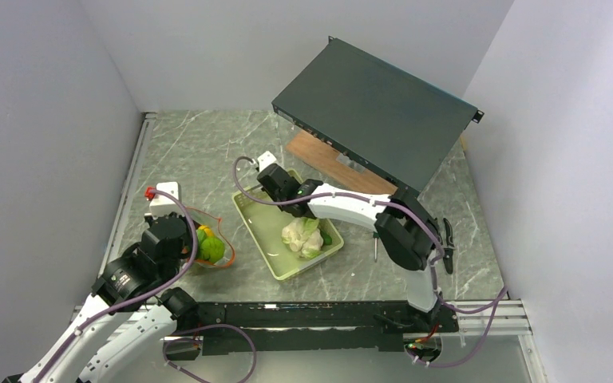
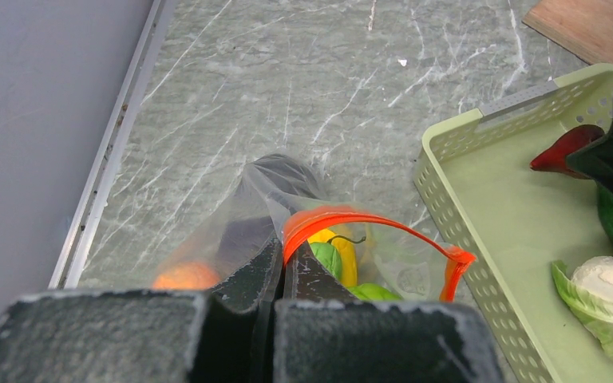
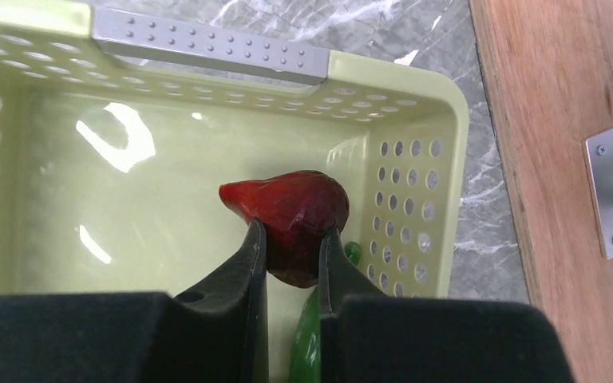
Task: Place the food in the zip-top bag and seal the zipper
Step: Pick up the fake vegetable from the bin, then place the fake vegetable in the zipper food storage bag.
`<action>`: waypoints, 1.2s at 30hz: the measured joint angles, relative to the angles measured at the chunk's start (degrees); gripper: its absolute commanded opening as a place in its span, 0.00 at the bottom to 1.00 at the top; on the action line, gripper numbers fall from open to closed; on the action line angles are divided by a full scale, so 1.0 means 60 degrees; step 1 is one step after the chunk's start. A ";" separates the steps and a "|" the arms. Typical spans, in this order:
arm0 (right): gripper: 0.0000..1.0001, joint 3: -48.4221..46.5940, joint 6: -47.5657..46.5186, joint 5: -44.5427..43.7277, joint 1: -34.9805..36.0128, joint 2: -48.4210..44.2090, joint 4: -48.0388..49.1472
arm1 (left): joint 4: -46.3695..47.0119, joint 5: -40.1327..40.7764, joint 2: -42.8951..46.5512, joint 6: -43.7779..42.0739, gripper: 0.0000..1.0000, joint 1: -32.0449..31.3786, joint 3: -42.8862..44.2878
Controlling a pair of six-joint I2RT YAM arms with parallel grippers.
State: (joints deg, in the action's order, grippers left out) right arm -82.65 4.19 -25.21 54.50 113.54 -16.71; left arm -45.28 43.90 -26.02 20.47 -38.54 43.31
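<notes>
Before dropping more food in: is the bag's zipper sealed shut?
No, the zipper arcs wide open while the left hand pinches one end of it.

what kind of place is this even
Probably a robot lab test cell: plain white walls box in a marble-look tabletop, two robot arms are bolted at its near edge, and a toy cauliflower sits in a green basket.

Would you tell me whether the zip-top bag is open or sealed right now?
Open: the zipper bows into a wide loop, and the left gripper pinches one side.
</notes>
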 measured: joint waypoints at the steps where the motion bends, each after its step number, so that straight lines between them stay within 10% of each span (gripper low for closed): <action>1: 0.00 0.0073 0.0066 0.0080 0.0007 -0.0149 0.0000 | 0.0000 0.0000 0.0004 0.0004 0.00 0.0000 0.0000; 24: 0.00 0.1741 0.2503 0.3982 0.0940 -0.4098 0.0900 | -0.0007 0.0018 0.0117 0.0029 0.00 0.0000 0.0000; 36: 0.00 0.1133 0.3147 0.5042 0.2291 -0.3588 0.1945 | -0.0007 0.0022 0.0113 0.0033 0.00 0.0000 0.0000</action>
State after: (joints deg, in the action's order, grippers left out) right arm -75.85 23.07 5.04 68.25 92.01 -5.04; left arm -45.32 44.03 -25.34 20.67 -38.54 43.31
